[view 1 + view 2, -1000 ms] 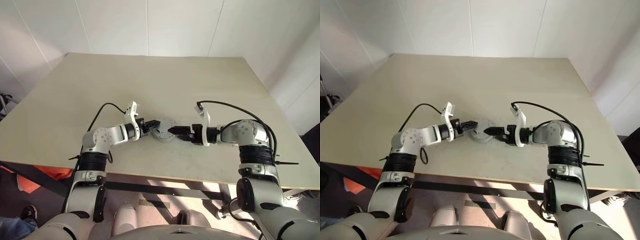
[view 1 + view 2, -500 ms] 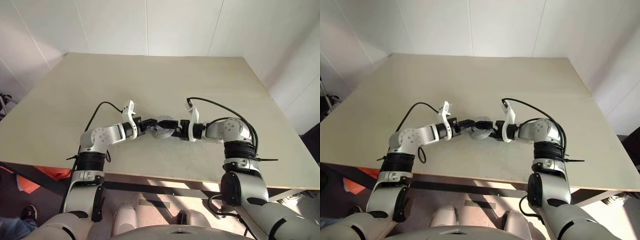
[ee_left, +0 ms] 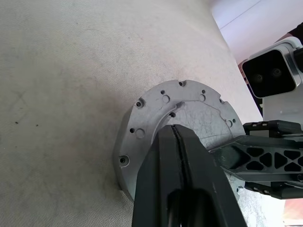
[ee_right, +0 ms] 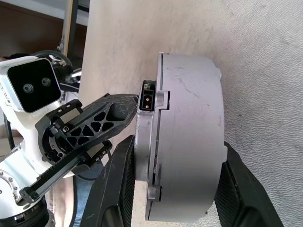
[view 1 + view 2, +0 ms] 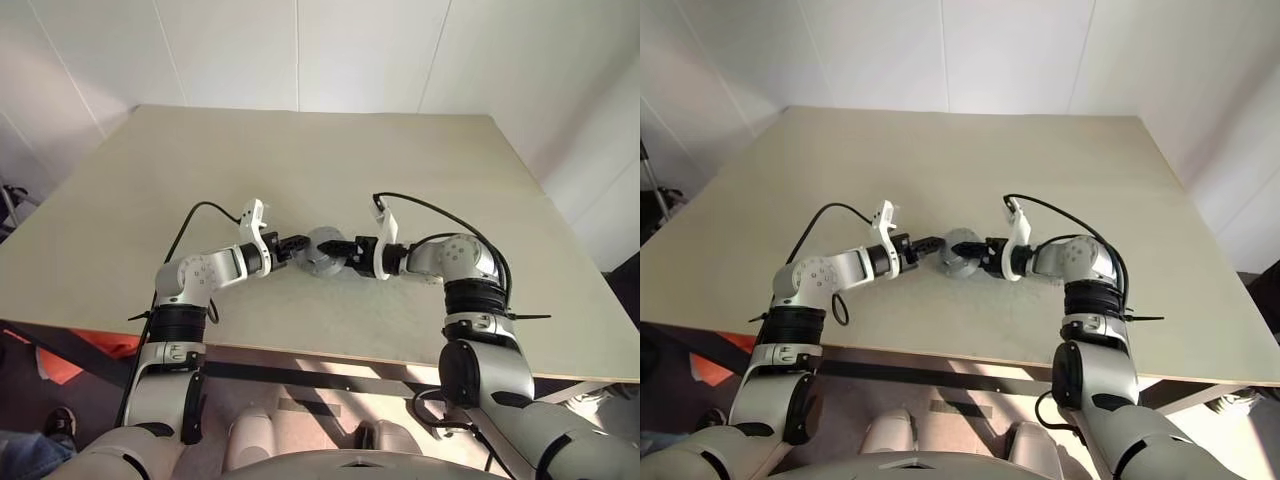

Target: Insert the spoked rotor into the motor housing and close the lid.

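The motor housing [image 4: 184,137] stood tilted on edge mid-counter [image 5: 400,180], its coils and any rotor hidden. The right gripper [image 4: 173,189] clasped its two faces. The left gripper [image 3: 182,161], fingers pressed together, touched its flat face.

No readable text, label or number on anything here

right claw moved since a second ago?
Yes. The right claw slid left along the table onto the motor housing, its fingers now around it.
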